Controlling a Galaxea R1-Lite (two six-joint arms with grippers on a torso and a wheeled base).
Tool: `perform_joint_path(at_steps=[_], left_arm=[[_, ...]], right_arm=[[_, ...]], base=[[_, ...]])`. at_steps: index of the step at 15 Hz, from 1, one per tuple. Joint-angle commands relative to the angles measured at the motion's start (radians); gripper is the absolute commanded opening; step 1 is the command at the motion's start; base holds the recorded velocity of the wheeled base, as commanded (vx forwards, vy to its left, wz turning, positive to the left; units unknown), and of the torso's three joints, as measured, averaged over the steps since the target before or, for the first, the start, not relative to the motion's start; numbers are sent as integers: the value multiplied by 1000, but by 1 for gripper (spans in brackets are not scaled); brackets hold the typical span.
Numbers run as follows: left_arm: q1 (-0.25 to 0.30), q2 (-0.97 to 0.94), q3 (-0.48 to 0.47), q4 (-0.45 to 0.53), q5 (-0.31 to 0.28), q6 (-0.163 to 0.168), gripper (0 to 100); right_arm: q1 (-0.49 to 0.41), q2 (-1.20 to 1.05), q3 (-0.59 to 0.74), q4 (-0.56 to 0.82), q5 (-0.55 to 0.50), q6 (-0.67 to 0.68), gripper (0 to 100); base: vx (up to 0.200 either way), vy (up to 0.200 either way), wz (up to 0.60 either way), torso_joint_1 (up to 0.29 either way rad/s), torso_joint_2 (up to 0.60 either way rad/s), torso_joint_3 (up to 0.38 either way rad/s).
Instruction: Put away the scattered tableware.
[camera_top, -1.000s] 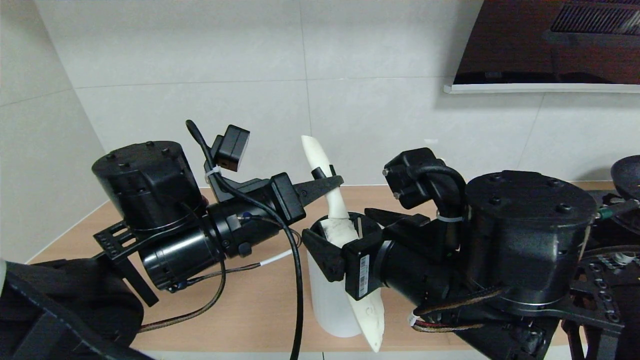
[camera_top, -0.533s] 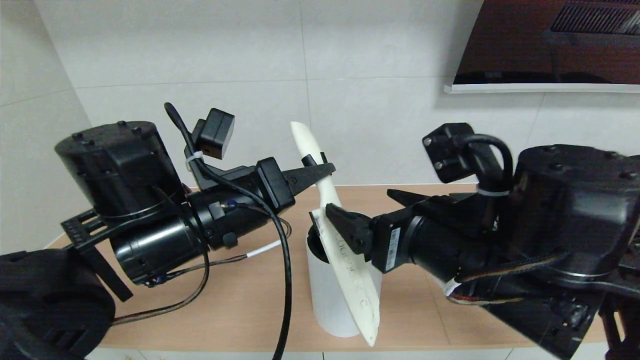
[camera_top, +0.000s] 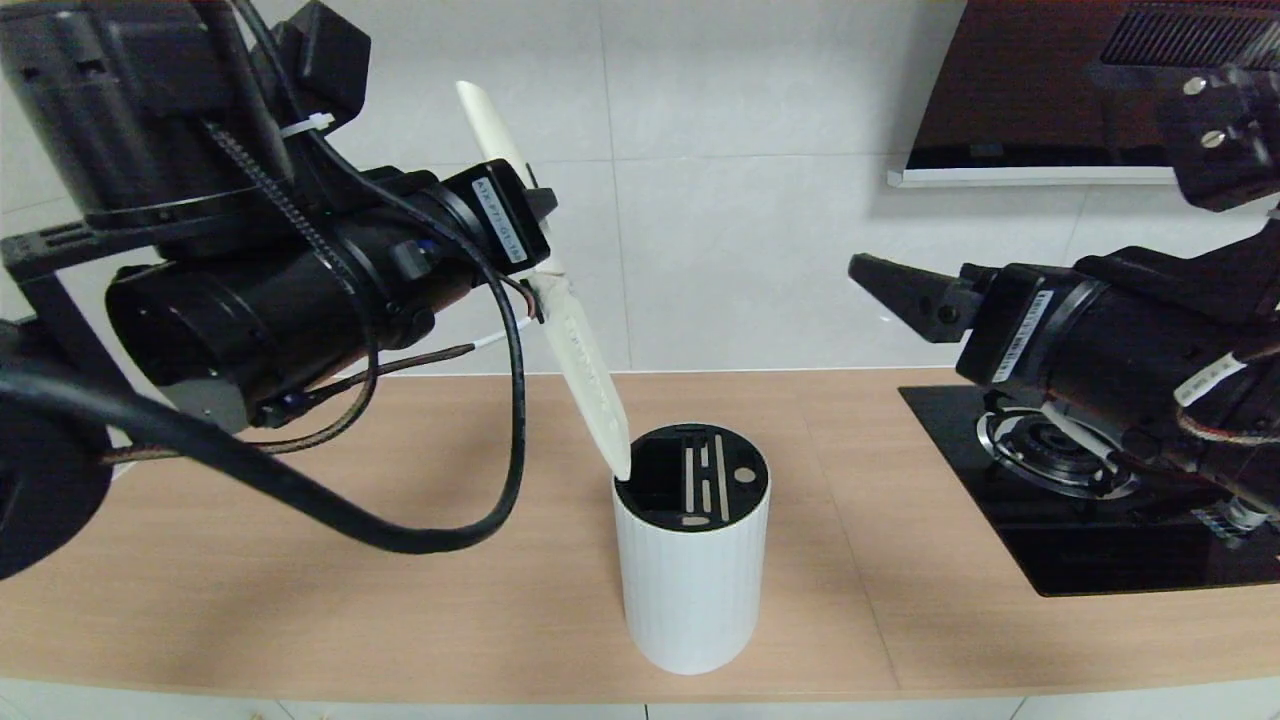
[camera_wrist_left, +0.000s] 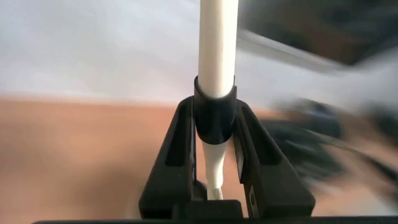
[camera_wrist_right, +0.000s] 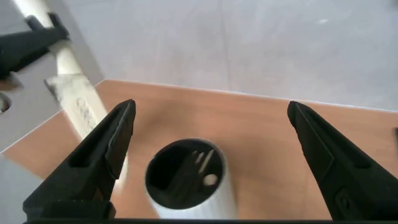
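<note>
Wooden counter (camera_top: 300, 600), white tiled wall (camera_top: 750, 200), black hob (camera_top: 1050, 545), slotted holder (camera_top: 690, 590), cream knife (camera_top: 590, 380)

I can't tell whether the knife (camera_top: 590, 385) has its tip inside the holder (camera_top: 690, 590) or just at its rim. Above the holder, my left gripper (camera_top: 540, 240) covers the knife's neck. Right of the holder, the stove (camera_top: 1050, 490) runs off the edge.
</note>
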Motion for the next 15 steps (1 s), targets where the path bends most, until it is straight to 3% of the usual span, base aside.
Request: perform_joint_path(at_steps=[1,4,8,9,11,12,15], left_arm=[[-72,28,3,2,162,44,0],[-108,32,21,-84,180,47,0],[-127,60,92,-233,182,156,0],[-146,104,105,-299,205,183,0],[-157,161,101,-337,255,200,0],[-157,207,101,-386,278,226,0],[-158,223,104,-426,280,231,0]], right_arm=[[-27,-28,6,0,1,0,100],[-40,-19,15,0,18,0,100],[-40,-14,22,0,18,0,100],[-40,-11,22,0,18,0,100],[-40,-11,22,-2,18,0,100],[-40,-11,24,0,18,0,100],[-40,-7,24,-2,20,0,100]], base=[[0,0,0,0,0,0],[0,0,0,0,0,0],[0,0,0,0,0,0],[0,0,0,0,0,0],[0,0,0,0,0,0],[0,0,0,0,0,0],[0,0,0,0,0,0]])
